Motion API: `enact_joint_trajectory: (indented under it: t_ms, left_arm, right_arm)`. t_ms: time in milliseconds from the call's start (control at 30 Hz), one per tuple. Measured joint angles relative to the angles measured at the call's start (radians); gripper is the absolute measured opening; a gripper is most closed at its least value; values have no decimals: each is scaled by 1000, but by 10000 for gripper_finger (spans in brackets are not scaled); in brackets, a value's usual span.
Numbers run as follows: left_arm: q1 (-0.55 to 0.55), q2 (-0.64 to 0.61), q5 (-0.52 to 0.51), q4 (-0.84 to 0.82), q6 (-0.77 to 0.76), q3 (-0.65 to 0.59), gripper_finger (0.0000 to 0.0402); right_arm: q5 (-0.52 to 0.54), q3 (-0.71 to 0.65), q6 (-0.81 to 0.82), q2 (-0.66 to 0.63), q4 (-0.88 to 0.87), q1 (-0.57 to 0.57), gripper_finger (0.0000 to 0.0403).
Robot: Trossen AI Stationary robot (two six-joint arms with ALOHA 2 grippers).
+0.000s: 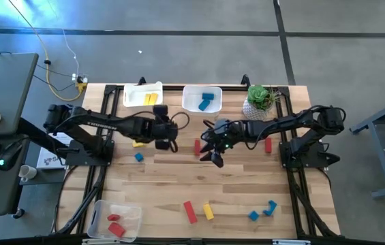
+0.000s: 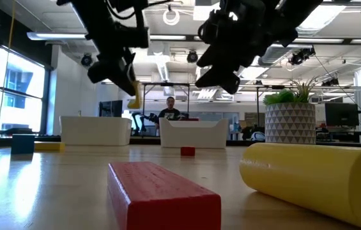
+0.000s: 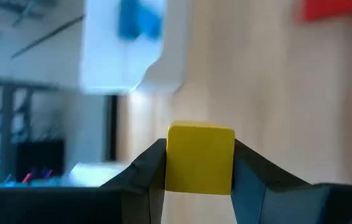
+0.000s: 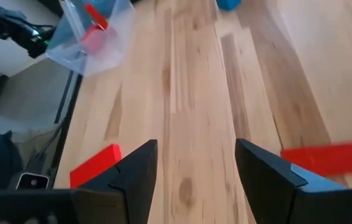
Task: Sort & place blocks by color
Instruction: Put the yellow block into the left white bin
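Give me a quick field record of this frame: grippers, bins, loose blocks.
left gripper: shut on a yellow block, raised above the table near the back bins
right gripper: open, empty, above bare wood mid-table
yellow bin: back edge, holds yellow pieces
blue bin: back edge, holds blue pieces
red bin: front left corner, holds red pieces
loose blocks: red bar and yellow cylinder side by side at the front; blue pieces front right
potted plant: back right
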Motion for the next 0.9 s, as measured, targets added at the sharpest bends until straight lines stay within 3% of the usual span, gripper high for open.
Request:
enact_joint_trajectory:
  t_ms: [467, 900]
  left_arm:
    - [295, 0, -11, -50, 4, 0, 111]
    - [572, -1, 232, -55, 11, 1, 112]
  right_arm:
    - [133, 0, 78, 0, -149, 116, 202]
    - [142, 0, 280, 0, -180, 220, 202]
